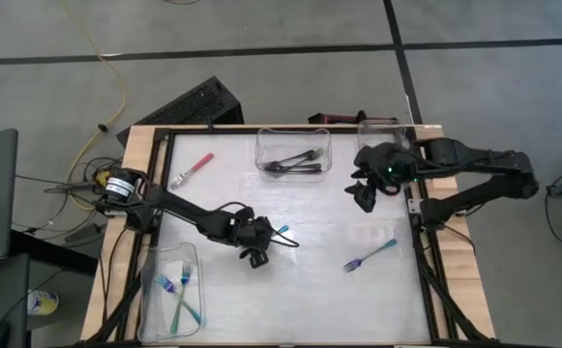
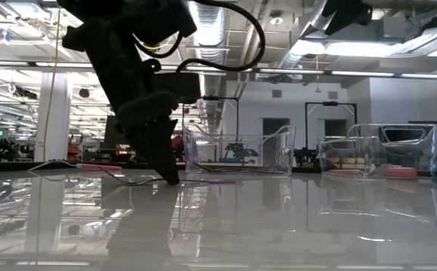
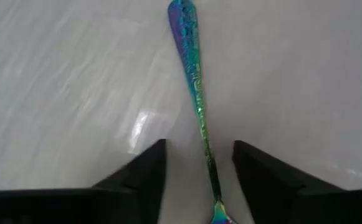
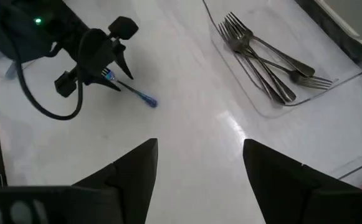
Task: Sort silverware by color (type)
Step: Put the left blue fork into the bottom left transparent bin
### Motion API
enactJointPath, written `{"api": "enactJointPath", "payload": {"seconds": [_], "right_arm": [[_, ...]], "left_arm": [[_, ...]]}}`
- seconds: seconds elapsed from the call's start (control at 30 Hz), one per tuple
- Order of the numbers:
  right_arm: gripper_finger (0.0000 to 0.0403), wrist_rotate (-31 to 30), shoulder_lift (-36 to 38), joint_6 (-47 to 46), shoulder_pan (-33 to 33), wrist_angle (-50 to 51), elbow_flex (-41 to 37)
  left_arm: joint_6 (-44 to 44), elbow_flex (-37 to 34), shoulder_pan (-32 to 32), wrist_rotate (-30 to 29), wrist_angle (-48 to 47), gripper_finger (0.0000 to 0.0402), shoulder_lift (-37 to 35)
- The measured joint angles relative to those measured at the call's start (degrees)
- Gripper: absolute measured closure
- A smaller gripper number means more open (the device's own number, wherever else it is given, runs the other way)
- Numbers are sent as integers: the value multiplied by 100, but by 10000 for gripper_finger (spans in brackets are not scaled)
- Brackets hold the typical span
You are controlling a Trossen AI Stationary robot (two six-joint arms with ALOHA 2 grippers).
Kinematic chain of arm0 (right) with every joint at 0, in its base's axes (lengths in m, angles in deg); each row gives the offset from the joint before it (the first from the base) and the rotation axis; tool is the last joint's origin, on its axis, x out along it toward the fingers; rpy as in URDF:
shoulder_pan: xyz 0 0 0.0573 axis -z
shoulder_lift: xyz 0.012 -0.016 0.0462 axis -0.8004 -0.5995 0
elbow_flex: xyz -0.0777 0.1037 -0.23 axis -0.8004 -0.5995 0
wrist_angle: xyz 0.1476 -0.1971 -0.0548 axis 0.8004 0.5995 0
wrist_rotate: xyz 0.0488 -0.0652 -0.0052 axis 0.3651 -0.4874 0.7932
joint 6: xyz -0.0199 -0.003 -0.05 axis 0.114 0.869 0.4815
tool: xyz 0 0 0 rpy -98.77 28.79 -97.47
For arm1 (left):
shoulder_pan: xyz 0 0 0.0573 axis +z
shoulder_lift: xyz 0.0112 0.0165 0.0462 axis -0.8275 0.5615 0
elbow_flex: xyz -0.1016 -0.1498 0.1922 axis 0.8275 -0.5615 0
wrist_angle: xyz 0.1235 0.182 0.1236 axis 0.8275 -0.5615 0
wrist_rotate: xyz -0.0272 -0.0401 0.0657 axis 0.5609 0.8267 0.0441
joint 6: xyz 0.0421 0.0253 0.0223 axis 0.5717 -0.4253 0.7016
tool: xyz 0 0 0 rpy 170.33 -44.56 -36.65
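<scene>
Left wrist view shows the left gripper [image 3: 199, 180] spread, its two dark fingers [image 3: 146, 168] straddling the thin neck of a teal fork [image 3: 194, 81] lying flat on the white table [image 3: 62, 81]. To pinch well, I judge it should drop until the fingertips touch the table, stay centred on the neck, then squeeze so the fork cannot pivot. Left and nearer, a clear bin [image 1: 149, 290] already holds teal forks [image 1: 179, 295]. Another teal fork [image 1: 369, 255] lies to the right. Farther off, the right gripper [image 1: 363, 198] hovers spread; a red fork [image 1: 192, 169] and a bin of dark forks [image 1: 295, 160] sit at the far side.
</scene>
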Motion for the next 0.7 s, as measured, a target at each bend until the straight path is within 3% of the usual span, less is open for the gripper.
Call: {"api": "enactJointPath", "payload": {"seconds": [0.17, 0.2, 0.33, 0.47, 0.7], "right_arm": [[143, -604, -63, -226, -407, 4, 2], [143, -712, -78, -251, -466, 16, 2], [143, -985, -148, -211, -623, 20, 7], [143, -1484, -302, -209, -666, 142, 4], [143, -1640, -657, 102, -622, -246, -4]], "left_arm": [[-121, -4, 116, 522, -11, 374, 12], [-126, 4, 149, 613, -25, 386, 8], [-278, 315, 229, 791, -785, 398, -316], [-707, 772, 97, 724, -1005, 400, -1217], [-1557, 879, -1189, 583, -1944, 401, -2855]]}}
